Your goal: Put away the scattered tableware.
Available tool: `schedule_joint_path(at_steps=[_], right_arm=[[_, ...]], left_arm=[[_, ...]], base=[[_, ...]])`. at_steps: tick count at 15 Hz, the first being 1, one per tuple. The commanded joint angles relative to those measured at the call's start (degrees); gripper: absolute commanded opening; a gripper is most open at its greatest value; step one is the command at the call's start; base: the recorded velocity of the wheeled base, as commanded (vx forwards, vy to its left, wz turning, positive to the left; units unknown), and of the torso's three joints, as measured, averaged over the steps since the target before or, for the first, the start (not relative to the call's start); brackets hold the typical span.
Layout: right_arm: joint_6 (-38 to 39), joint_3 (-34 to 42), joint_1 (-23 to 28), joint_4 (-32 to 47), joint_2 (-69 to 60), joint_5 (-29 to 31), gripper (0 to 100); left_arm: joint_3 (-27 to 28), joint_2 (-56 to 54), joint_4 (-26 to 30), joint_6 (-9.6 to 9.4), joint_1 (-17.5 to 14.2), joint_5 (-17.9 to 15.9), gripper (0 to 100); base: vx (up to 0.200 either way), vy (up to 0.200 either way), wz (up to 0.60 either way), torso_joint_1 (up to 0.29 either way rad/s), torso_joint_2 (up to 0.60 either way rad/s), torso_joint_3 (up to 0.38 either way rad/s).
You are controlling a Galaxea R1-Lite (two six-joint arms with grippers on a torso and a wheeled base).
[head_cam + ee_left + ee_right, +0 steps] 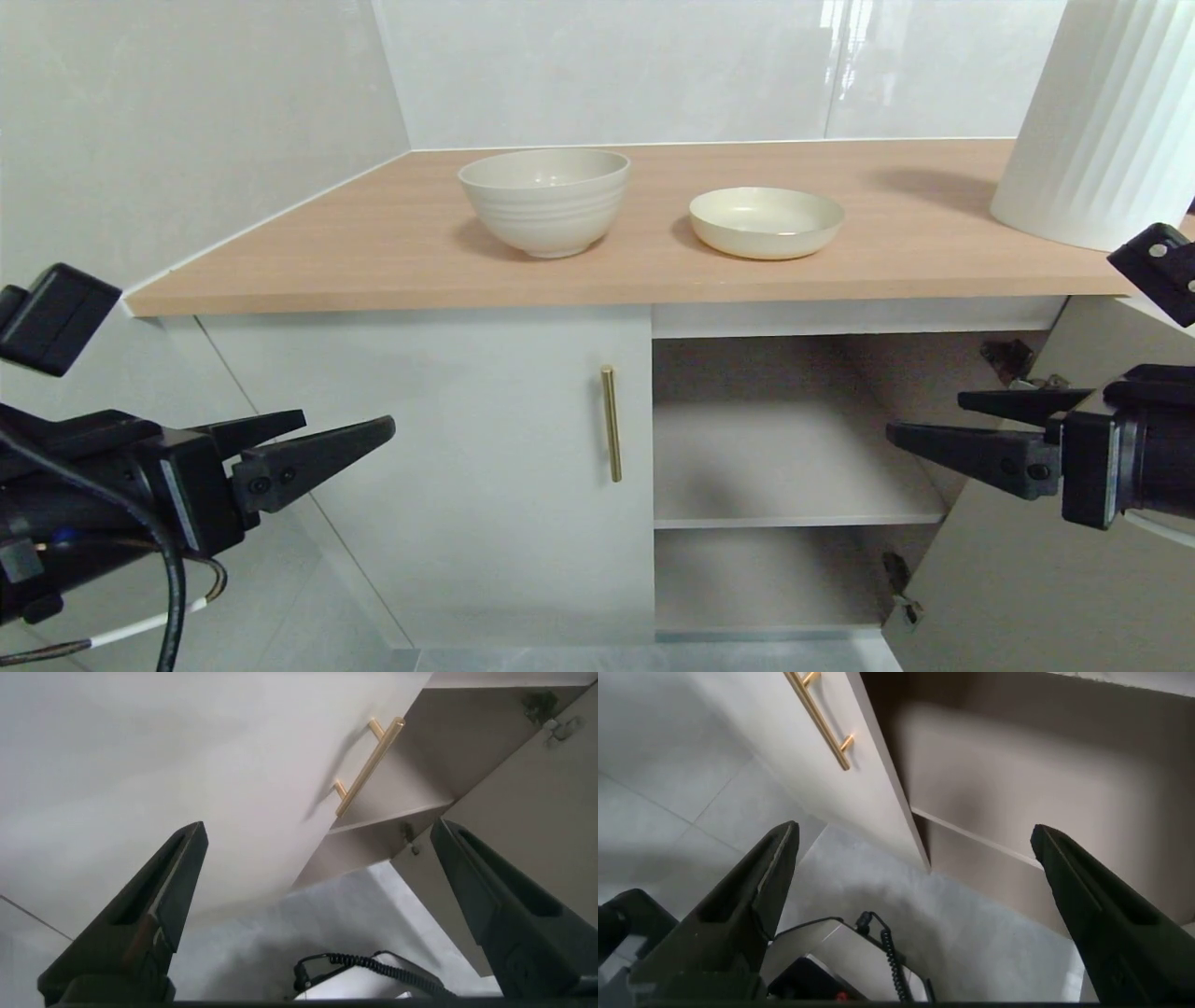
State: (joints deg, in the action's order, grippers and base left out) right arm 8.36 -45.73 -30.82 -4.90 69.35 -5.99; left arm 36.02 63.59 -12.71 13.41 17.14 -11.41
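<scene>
Two items of tableware stand on the wooden bench (373,252), upright and well apart from both arms. The deep cream bowl (544,201), ribbed on its outer wall, sits towards the bench's left half; the shallow cream dish (766,221) sits just to its right, with a gap between them, so they do not touch. Both appear empty. A tall white ribbed vessel (1102,121) stands at the far right of the bench, apart from the dish. Below the bench is a white cabinet: its left door (448,467) is shut and carries a vertical gold handle (611,423) near its inner edge, while the right door (1008,579) is swung open, exposing a single shelf (794,467) with one compartment above it and one below. The left end effector (347,422) hangs below bench level in front of the shut door, its fingers spread apart with nothing between them. The right end effector (924,416) hangs at a similar height before the open compartment, near the shelf's right end, fingers likewise parted and holding nothing. Neither end effector is in contact with the bowl, the dish or the cabinet. The wrist views confirm the wide gap between each pair of fingers, with the grey floor (653,658) beneath.
</scene>
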Motion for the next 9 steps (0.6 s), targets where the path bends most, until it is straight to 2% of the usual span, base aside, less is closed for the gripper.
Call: schedule_joint_path(at_steps=[1, 4, 7, 9], right_arm=[[0.0, 0.0, 0.0, 0.0, -0.1, -0.1, 100], [0.0, 0.0, 0.0, 0.0, 0.0, -0.1, 100], [0.0, 0.0, 0.0, 0.0, 0.2, 0.0, 100], [0.0, 0.0, 0.0, -0.1, 0.3, -0.1, 100]], left_arm=[[-0.1, 0.3, 0.0, 0.04, 0.0, 0.0, 100], [-0.1, 0.3, 0.0, 0.04, 0.0, 0.0, 100], [-0.1, 0.3, 0.0, -0.05, 0.0, 0.0, 100], [-0.1, 0.4, 0.0, -0.05, 0.0, 0.0, 100]], base=[[0.0, 0.0, 0.0, 0.0, 0.0, 0.0], [0.0, 0.0, 0.0, 0.015, -0.11, -0.081], [0.0, 0.0, 0.0, 0.09, -0.23, -0.297], [0.0, 0.0, 0.0, 0.134, -0.54, -0.317]])
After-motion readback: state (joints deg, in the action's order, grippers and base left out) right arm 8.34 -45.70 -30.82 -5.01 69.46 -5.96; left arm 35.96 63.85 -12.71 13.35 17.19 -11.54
